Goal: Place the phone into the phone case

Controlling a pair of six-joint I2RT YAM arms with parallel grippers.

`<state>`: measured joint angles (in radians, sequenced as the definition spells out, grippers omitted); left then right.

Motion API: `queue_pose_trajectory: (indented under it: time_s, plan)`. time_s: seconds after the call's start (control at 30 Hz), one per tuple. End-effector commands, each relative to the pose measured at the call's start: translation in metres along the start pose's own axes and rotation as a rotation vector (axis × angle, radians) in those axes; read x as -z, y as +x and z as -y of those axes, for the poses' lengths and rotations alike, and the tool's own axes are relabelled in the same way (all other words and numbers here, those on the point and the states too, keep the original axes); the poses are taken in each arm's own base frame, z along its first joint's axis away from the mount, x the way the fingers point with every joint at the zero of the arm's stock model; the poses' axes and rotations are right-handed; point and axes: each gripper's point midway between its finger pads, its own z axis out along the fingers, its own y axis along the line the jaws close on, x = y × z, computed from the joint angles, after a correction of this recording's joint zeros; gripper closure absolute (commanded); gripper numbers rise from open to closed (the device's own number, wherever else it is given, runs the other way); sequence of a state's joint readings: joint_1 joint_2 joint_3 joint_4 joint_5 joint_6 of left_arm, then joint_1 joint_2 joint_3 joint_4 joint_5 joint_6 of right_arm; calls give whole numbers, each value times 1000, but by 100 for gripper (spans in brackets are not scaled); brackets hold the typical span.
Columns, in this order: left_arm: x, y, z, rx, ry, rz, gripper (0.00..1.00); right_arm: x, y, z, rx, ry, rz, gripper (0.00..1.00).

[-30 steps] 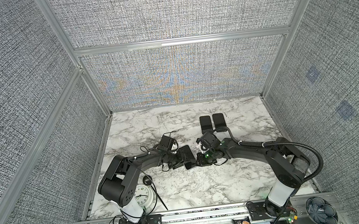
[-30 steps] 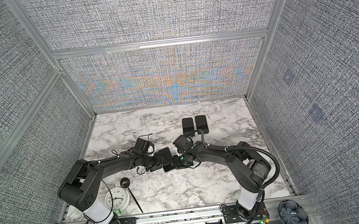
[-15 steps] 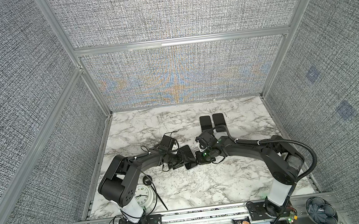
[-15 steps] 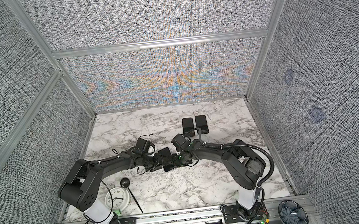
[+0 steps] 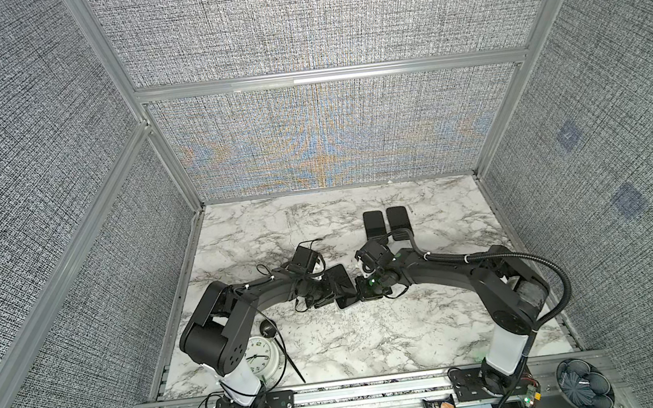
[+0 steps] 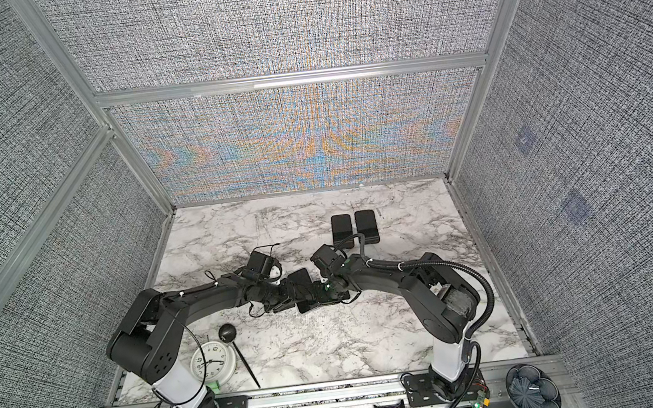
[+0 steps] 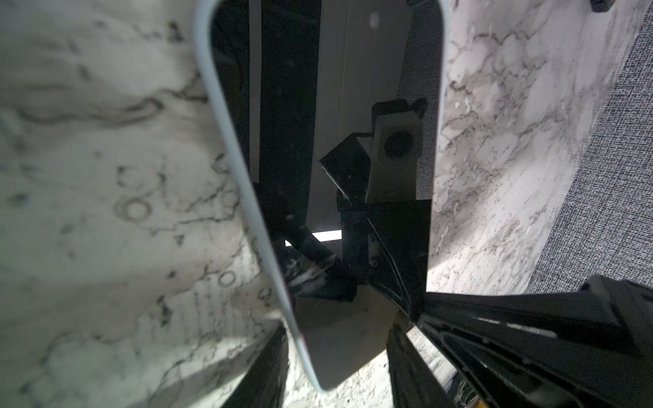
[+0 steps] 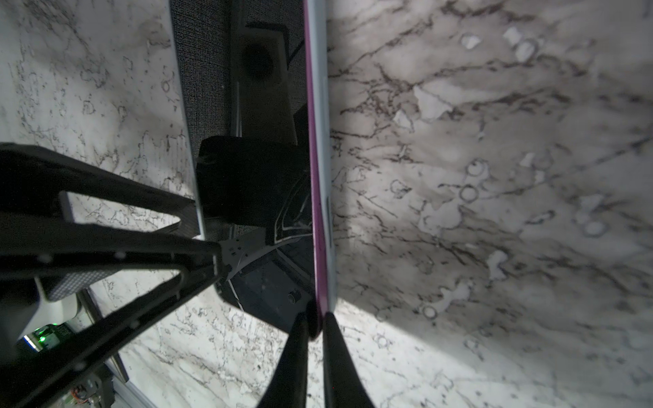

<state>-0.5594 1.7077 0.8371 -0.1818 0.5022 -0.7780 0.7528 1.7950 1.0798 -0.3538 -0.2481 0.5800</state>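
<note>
Phone: the phone was held tilted over the surface, in the middle, between the two arms.
Left pincer: the left pincer gripped the phone across its wide face, with a finger on each long side.
Right pincer: the right pincer was pressed almost together, pinching the phone's thin edge at one end.
Left wrist view only: the phone's screen was shiny like a mirror, with a pale blue rim.
Right wrist view only: the thin pinch was clear here, and the phone's edge looked purple.
Top views only: two dark flat things lay side by side at the back, well apart from the phone. I could not tell which one was the phone case.
Also in the top views: a white clock lay near the left arm's base.
</note>
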Motion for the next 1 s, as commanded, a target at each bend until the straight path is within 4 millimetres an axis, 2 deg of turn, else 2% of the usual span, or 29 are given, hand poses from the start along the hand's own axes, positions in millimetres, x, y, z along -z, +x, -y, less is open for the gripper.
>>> queue_pose_trajectory:
  time_s: [0.0,0.23,0.73,0.97]
  plan:
    - [-2,8,-20,22,-80,-20,52,-1,1,-4,0,-23,-6,89]
    - [-4,8,-20,22,-73,-23,53,-3,4,-4,-10,-38,-13,93]
    - [-5,9,-20,24,-63,-22,53,-7,12,3,-22,-23,-25,93]
    - [6,9,-17,27,-58,14,53,13,1,3,14,25,27,92]
